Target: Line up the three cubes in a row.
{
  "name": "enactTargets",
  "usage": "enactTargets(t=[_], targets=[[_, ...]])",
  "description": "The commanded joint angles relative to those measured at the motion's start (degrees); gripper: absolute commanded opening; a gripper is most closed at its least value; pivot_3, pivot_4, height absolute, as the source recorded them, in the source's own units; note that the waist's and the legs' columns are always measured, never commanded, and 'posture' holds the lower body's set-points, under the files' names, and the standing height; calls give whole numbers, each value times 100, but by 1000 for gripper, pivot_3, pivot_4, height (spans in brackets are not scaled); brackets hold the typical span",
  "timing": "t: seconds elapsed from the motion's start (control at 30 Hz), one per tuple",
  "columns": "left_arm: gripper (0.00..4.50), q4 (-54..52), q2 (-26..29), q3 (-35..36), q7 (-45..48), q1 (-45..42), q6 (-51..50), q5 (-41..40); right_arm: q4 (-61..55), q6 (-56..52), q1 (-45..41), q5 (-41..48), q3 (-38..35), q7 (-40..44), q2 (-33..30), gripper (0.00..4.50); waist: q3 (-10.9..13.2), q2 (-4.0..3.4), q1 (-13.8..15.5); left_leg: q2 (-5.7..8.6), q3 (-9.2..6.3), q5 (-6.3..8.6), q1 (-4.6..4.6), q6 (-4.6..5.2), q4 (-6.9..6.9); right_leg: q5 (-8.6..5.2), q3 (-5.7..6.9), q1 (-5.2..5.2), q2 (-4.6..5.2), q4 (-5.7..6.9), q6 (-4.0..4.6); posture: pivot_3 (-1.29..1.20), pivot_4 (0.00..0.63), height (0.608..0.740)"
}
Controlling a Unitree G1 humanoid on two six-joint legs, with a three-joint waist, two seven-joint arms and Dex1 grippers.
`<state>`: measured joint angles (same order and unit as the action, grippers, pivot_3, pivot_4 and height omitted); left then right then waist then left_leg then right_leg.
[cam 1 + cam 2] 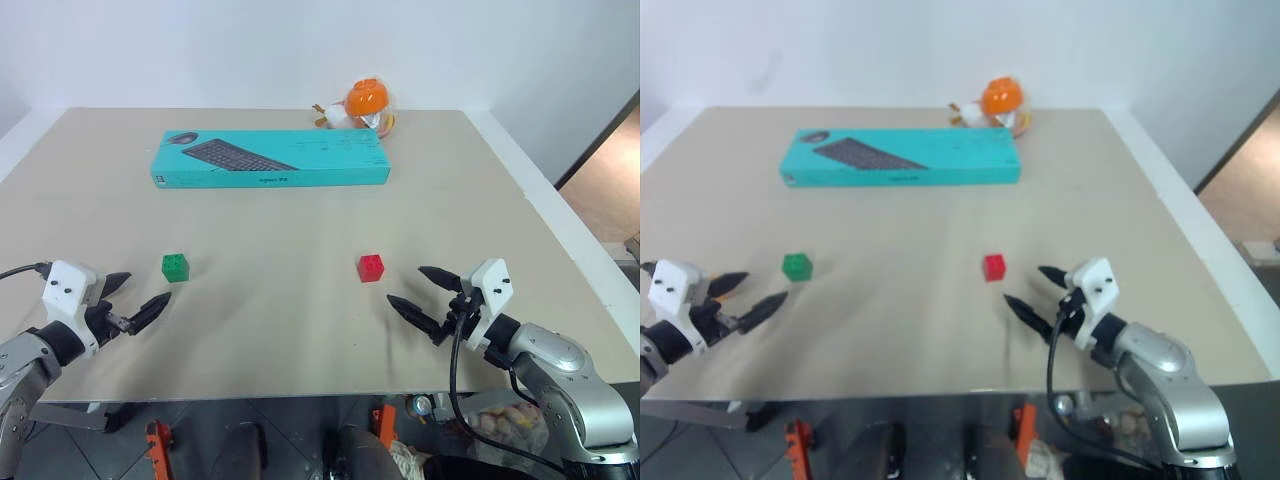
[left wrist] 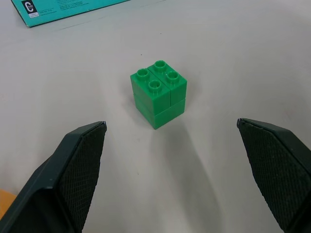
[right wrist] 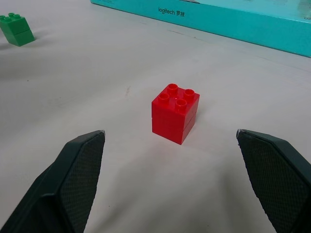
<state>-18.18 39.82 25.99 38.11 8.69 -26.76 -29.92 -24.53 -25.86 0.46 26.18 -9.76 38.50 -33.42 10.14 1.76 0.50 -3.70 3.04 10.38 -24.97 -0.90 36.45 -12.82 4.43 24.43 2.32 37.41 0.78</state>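
Head view: the small green studded plastic cube (image 1: 175, 267) is sitting well to the left of the small red studded plastic cube (image 1: 371, 267), both nearer the robot than the long teal cardboard keyboard box (image 1: 272, 158). The left gripper (image 1: 132, 301) is hovering near the green cube, the right gripper (image 1: 429, 297) near the red, both pointing forward, spread wide, empty.

Left wrist view: the green cube is lying ahead between the fingers (image 2: 73, 174); advancing straight looks best.

Right wrist view: the red cube is standing centred likewise.

Teal keyboard box (image 1: 271, 160) on table (image 1: 300, 330) — orange toy (image 1: 362, 105) behind.
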Motion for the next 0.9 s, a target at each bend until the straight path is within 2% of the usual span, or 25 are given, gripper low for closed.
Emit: enactTargets(t=[0.03,0.37,0.63,0.77,0.9], targets=[[4450,-229,-5,97,-56,-53,17,-66,-48,36,-27,63,-166,-3,-62,4500,0,0,0,0,0,0,0,0,0,0,0,0,0,0,0,0,150,740],[4450,-437,-92,287,-52,94,-79,-397,34,94,-73,-2,-58,12,-38,4500,0,0,-1,2,3,0,1,0,0,1,-5,-1,-4,0,-1,0,150,740],[4450,-277,-150,364,306,338,408,-321,38,169,-84,-149,-54,-138,12,4500,0,0,0,2,1,0,2,0,0,0,-3,-2,-3,0,0,0,150,740],[4450,-969,-371,-230,995,722,1183,-275,-321,-170,-404,-431,264,-992,434,4500,-1,1,-11,-2,17,4,10,-6,1,1,-16,0,3,0,0,0,150,740],[4450,-1014,-177,-961,1834,915,1725,3,-520,-576,-689,-664,735,-1692,980,4500,-2,-2,-4,-3,23,5,13,-9,-1,1,-34,2,-1,0,0,0,150,740]])
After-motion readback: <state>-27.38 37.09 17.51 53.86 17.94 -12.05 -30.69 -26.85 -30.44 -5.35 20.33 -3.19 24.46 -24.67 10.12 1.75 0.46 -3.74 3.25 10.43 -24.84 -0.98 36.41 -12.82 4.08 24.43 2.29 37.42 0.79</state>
